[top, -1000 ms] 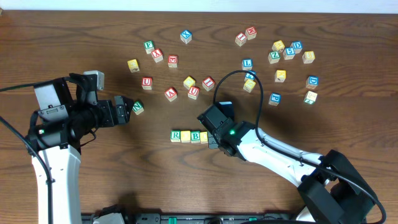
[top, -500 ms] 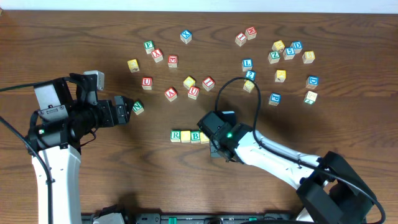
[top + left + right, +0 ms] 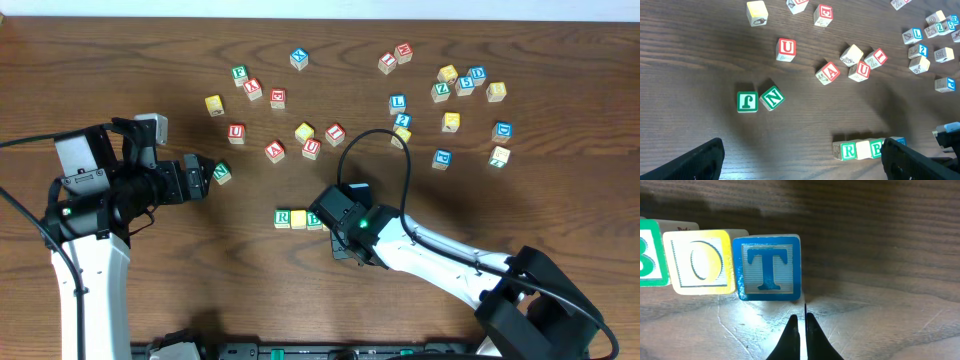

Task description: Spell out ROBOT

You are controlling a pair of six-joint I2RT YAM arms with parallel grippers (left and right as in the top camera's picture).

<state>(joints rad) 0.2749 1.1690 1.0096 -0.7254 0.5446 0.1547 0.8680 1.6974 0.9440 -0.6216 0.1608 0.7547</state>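
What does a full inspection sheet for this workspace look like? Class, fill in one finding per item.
Surface: brown wood-grain table.
Job's things: R cube, yellow cube, B cube, O cube, T cube, one touching row.
Clutter: loose letter cubes scattered beyond; green N cube by the left end effector.
End effectors: left end effector open, empty; right end effector shut, empty, pointing at T cube.
Cables: black cable arcs over right arm.
Surroundings: pale strip past table's far edge.

Setting: probably a robotics lab workstation; surroundings barely in view. Evidence: dark wood-grain bench (image 3: pixel 180 290); white-and-black left arm (image 3: pixel 85 262) and right arm (image 3: pixel 450 262), based at its near edge; exposed black cable (image 3: pixel 378 130); wooden alphabet cubes (image 3: pixel 283 218) on it.
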